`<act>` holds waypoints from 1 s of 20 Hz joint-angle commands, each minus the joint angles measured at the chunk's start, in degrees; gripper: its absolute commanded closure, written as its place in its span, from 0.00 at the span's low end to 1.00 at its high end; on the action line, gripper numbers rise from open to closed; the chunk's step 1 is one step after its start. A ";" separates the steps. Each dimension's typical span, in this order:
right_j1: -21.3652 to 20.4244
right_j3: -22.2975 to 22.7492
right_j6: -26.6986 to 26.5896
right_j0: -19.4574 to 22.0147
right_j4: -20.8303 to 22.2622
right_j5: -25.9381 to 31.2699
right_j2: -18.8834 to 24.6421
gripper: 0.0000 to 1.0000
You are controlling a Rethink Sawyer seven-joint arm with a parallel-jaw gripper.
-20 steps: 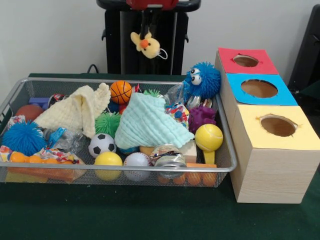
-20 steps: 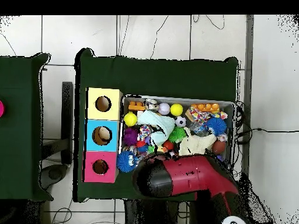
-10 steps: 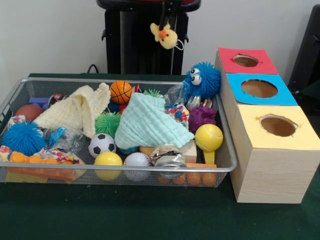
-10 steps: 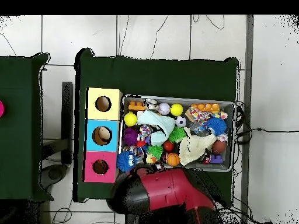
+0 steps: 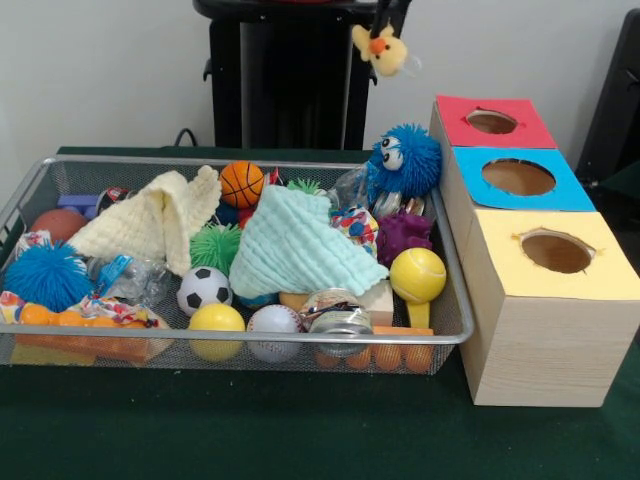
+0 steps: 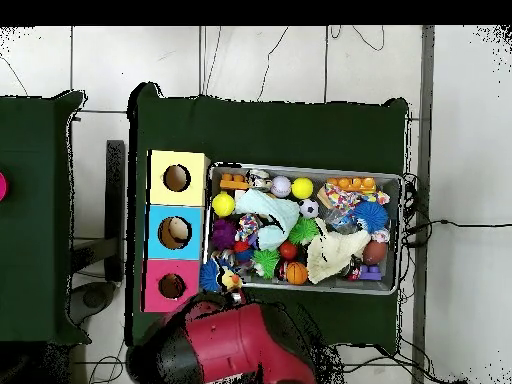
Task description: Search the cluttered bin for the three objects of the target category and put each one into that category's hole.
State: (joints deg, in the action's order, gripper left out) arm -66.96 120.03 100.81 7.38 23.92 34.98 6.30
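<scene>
Dangling from the gripper [image 5: 383, 22] at the top edge of the front view is a small yellow duck toy [image 5: 381, 50], clenched by its top so that the body and orange beak hang free below; the fingers themselves are mostly cut off by the edge, but the toy's weight is plainly carried by them. From the duck, the pink hole [image 5: 492, 121] lies at about four o'clock, a little lower and well apart; the blue hole [image 5: 518, 177] and yellow hole [image 5: 556, 251] sit farther along the same wooden box [image 5: 545, 345] toward five o'clock. Seen from overhead, the red arm [image 6: 235, 350] covers the gripper, and the duck [image 6: 232, 280] peeks out beside the bin's corner, near the pink section. To do this step well, I judge the arm should carry the toy until it hangs squarely over whichever opening suits soft animals, wait for any swing to settle, then lower before letting go, since a loose plush could catch on the cut rim. At seven o'clock from the duck, the wire bin [image 5: 40, 180] holds balls, a pale green cloth [image 5: 300, 245], a cream cloth [image 5: 150, 225] and a blue fuzzy creature [image 5: 405, 160]. All rests on a dark green table cover [image 5: 300, 430], with a pale wall behind and a tiled floor overhead.
</scene>
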 commanded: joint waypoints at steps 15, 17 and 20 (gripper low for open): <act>11.73 -6.09 29.86 -17.02 -2.57 -2.49 -11.67 1.00; 13.25 -7.62 31.34 -18.56 -2.16 -2.77 -12.56 1.00; 15.29 -10.23 33.59 -21.16 -1.83 -1.63 -14.17 1.00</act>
State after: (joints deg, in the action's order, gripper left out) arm -57.89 117.05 116.93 -11.56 22.47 35.12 -4.69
